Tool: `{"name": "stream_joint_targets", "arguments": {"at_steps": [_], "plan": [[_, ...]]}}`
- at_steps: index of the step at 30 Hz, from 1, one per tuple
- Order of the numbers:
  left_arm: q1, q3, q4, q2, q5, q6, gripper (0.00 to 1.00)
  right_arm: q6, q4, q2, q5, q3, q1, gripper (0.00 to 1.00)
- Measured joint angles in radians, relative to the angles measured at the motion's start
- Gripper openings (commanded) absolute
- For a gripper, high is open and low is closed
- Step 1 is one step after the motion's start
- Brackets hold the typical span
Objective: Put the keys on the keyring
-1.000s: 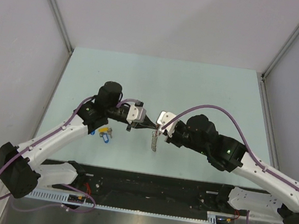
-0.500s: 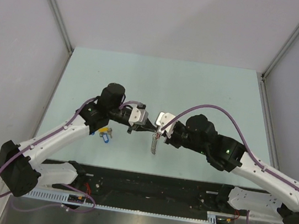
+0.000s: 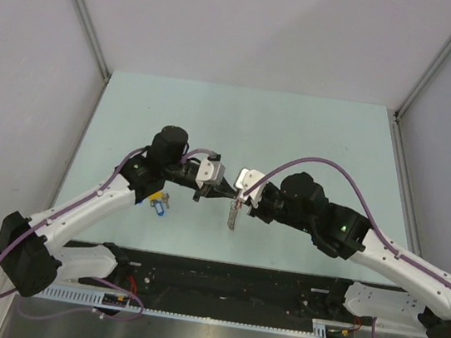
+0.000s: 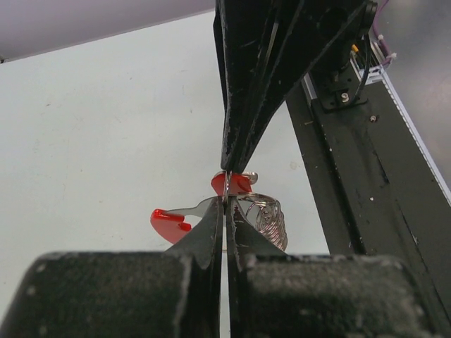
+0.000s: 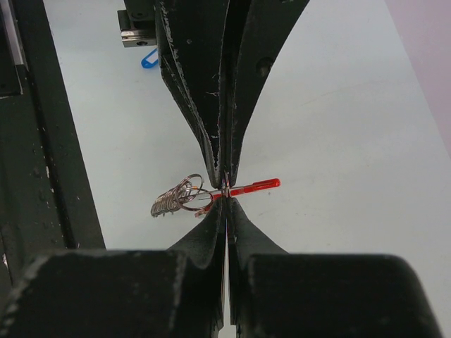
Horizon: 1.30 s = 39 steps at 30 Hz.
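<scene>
My two grippers meet tip to tip above the middle of the table. My left gripper (image 3: 225, 192) (image 4: 225, 202) is shut on the silvery blade of a red-headed key (image 4: 169, 222), which also shows in the right wrist view (image 5: 259, 186). My right gripper (image 3: 239, 198) (image 5: 225, 197) is shut on the keyring (image 5: 176, 198). Its grey coil of metal loops (image 4: 268, 219) hangs down below the tips (image 3: 233, 217), and a bit of its red band (image 4: 238, 183) shows at the jaws. A blue-headed key (image 3: 157, 204) lies on the table under my left arm; it also shows in the right wrist view (image 5: 146, 60).
The pale green table (image 3: 314, 139) is walled by grey panels at the back and both sides. A black rail with cable trays (image 3: 226, 283) runs along the near edge, close under both arms.
My left gripper has barely moved, its tips still meeting those of my right gripper. The right arm and the hanging coil have barely moved.
</scene>
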Motion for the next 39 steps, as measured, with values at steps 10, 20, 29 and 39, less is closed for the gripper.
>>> {"name": "stream_joint_targets", "arguments": {"at_steps": [10, 20, 29, 39], "plan": [[-0.008, -0.029, 0.113, -0.001, -0.016, -0.12, 0.0, -0.008, -0.005, -0.019, 0.043, 0.0, 0.0, 0.0], [-0.013, -0.034, 0.153, -0.001, -0.009, -0.149, 0.0, -0.01, 0.009, -0.046, 0.06, -0.013, 0.0, 0.28], [-0.015, -0.041, 0.153, -0.011, -0.009, -0.151, 0.0, -0.007, 0.02, -0.089, 0.046, -0.013, -0.023, 0.33], [-0.015, -0.042, 0.175, -0.02, -0.01, -0.17, 0.0, -0.01, 0.02, -0.111, -0.065, -0.03, -0.05, 0.33]]}}
